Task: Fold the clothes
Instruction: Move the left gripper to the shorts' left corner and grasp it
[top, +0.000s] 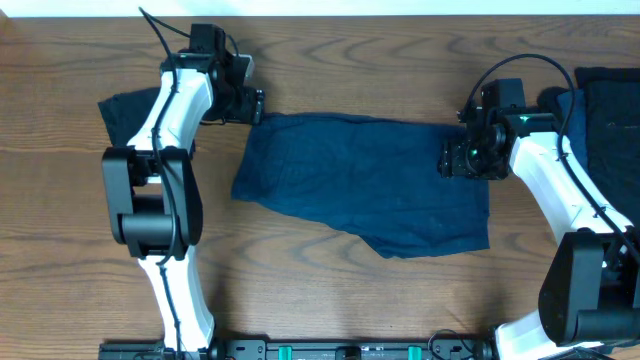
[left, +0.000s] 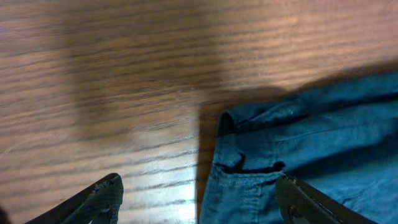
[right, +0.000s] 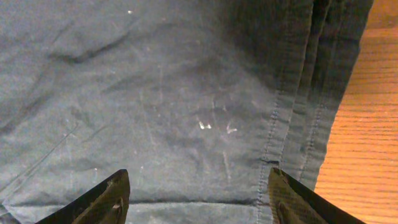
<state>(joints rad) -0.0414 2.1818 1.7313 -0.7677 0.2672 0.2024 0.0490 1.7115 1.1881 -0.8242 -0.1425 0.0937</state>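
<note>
Clothes: one blue garment (top: 360, 180) lies spread mostly flat mid-table, already folded in half, one leg over the other. Its lower edge runs diagonally and the surface has a few wrinkles.

Left gripper (top: 258, 106) is at the garment's far left corner. In the wrist view its fingers (left: 102, 199) are wide apart with nothing between them. One is over bare table (top: 330, 300) and the other over the cloth edge. The corner itself is slightly bunched, with a seam or pocket slit showing.

Right gripper (top: 447, 160) is over the garment's right side, just inside the hem. Jaws are apart and holding nothing, with flat cloth below and stitched hem layers to one side. I can't tell whether either gripper is touching the fabric.

Progress:
- A dark garment (top: 128, 108) sits at the left edge, partly hidden by the left arm. I can't tell whether it's folded.
- A dark pile (top: 605, 105) sits at the far right, partly out of view, with at least two layers. It could be finished folds or a queue; I can't tell which.
- My read is that the blue one is laid out and ready, so this is the pre-grasp for its next fold. The rest of its folding is left.

Containers: none in view. Everything lies straight on the table.
</note>
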